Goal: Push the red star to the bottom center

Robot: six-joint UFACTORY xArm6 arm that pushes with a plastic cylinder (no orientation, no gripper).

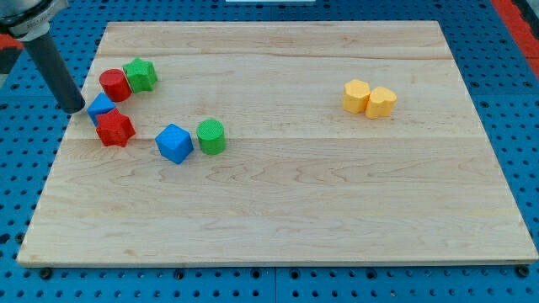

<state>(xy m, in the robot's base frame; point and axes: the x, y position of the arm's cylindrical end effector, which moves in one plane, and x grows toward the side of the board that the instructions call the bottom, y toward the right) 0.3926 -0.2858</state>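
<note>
The pincer's state cannot be told; my tip [77,108] is being held just left of the leftmost blue block [101,106], beside the red star [114,129].

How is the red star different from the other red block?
The red star has pointy arms; the red cylinder is round. The star sits lower in the view, against a small blue block, while the cylinder sits higher, beside the green star. My tip is nearer the star's level, to the blue block's left. Both are red and similar in size.
</note>
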